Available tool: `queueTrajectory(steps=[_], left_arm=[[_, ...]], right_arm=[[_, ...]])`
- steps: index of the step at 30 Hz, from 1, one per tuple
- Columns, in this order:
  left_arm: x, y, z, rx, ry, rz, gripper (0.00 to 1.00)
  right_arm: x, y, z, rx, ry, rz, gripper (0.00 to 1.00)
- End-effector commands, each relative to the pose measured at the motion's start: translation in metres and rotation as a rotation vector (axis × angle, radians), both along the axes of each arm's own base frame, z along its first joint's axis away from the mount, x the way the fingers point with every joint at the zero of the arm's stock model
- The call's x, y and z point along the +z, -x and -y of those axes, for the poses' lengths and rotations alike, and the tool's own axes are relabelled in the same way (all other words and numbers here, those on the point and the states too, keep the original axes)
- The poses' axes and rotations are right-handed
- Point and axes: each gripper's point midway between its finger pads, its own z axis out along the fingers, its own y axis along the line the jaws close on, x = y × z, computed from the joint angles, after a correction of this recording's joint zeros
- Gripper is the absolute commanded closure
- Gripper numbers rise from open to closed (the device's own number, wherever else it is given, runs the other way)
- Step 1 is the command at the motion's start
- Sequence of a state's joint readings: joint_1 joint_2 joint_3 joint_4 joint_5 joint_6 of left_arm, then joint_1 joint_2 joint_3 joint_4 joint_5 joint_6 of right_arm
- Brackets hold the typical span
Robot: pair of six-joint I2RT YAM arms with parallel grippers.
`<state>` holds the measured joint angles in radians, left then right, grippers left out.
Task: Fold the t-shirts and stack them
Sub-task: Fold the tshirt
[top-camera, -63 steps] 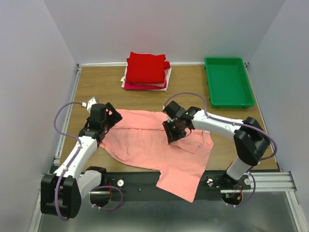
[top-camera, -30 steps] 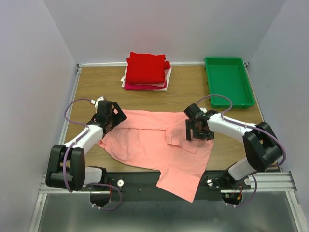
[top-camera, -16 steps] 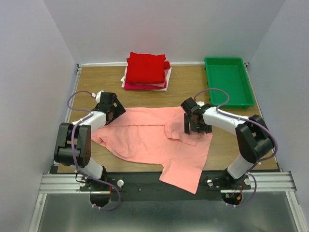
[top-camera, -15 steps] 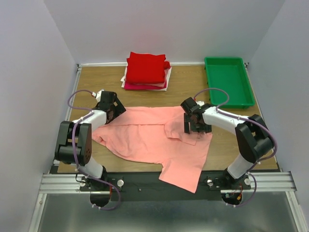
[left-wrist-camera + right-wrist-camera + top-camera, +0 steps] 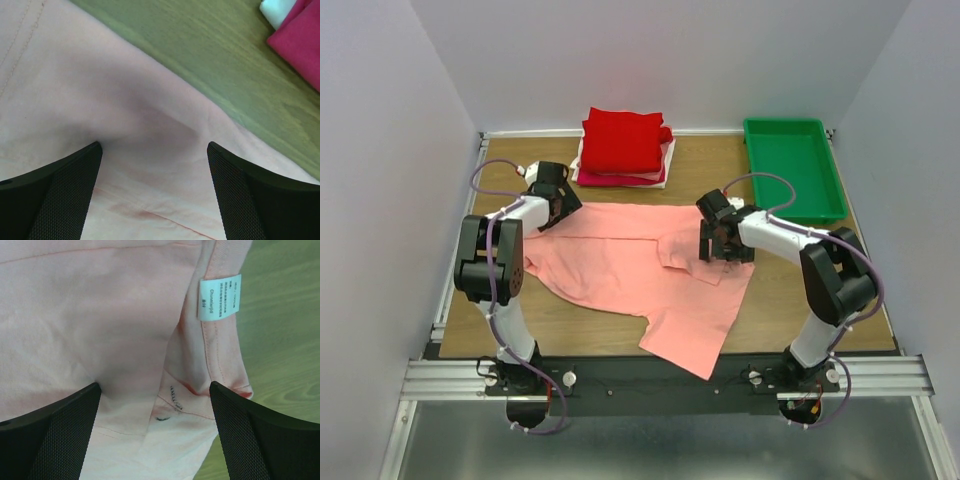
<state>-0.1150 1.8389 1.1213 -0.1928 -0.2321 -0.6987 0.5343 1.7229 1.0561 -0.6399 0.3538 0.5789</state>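
We find the left gripper [image 5: 556,206] left of centre in the top view, spread wide, resting on the left edge of the pink shirt [image 5: 620,270]. The shirt lies spread mid-desk [image 5: 710,170], its lower corner past the near edge. Folded shirts [image 5: 623,140] are stacked upper centre, red on top. The right gripper [image 5: 722,243], also spread wide, sits at the collar beside the label [image 5: 218,297].

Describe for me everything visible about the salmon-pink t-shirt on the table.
The salmon-pink t-shirt is soft thin cloth with stitched seams. It lies spread but wrinkled on the wooden table, one corner reaching past the near edge. A white printed label sits at one seam. The left gripper and right gripper press on its far part, fingers apart.
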Motion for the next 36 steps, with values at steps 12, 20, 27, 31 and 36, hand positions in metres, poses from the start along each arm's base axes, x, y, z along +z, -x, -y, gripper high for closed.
queueTrajectory(steps=[12, 20, 27, 31, 36], left_arm=[[0.01, -0.033, -0.02, 0.019, -0.05, -0.051, 0.02], [0.039, 0.036, -0.014, 0.065, -0.019, -0.016, 0.02], [0.032, 0.107, -0.025, 0.22, 0.017, -0.053, 0.02], [0.044, 0.125, -0.04, 0.295, -0.001, -0.006, 0.02], [0.036, 0.135, -0.057, 0.346, -0.048, -0.029, 0.02]], right_arm=[[0.004, -0.065, 0.003, -0.04, 0.015, 0.081, 0.03], [0.051, -0.053, 0.01, -0.064, -0.049, 0.192, 0.02], [0.045, -0.024, 0.008, -0.069, -0.131, 0.17, 0.02], [0.038, -0.019, 0.002, -0.045, -0.167, 0.153, 0.02], [0.034, -0.013, -0.007, 0.005, -0.21, 0.133, 0.02]])
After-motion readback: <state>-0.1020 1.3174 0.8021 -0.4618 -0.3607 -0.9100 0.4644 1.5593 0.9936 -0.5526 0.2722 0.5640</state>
